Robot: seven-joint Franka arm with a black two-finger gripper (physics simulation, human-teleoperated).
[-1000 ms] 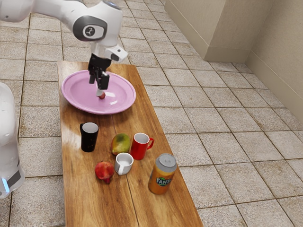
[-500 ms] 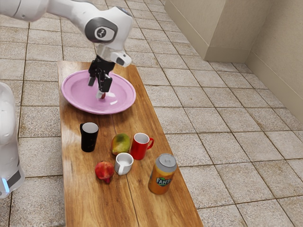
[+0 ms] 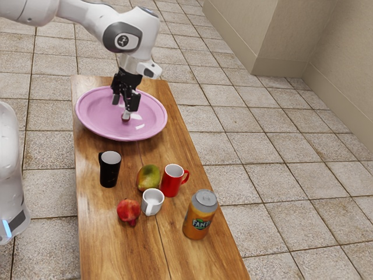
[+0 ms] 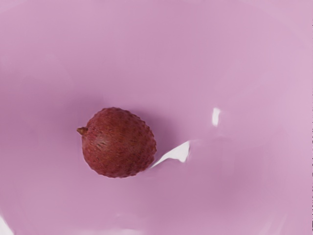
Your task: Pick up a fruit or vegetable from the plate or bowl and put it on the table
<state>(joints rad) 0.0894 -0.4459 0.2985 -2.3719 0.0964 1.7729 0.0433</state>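
Jaws stand apart, holding nothing, over the plate [image 3: 96, 116], upper left of the exterior view. Fruit [image 4: 119, 143] rests on the plate, below them. Likely fault: closing off-centre could nudge the round fruit, which may roll away ungripped.

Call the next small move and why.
Probably ease the open gripper slightly lower, lining its fingers up on either side of the small reddish fruit, before closing. The fingers stand apart with nothing between them gripped, and the fruit rests on the pink plate below.
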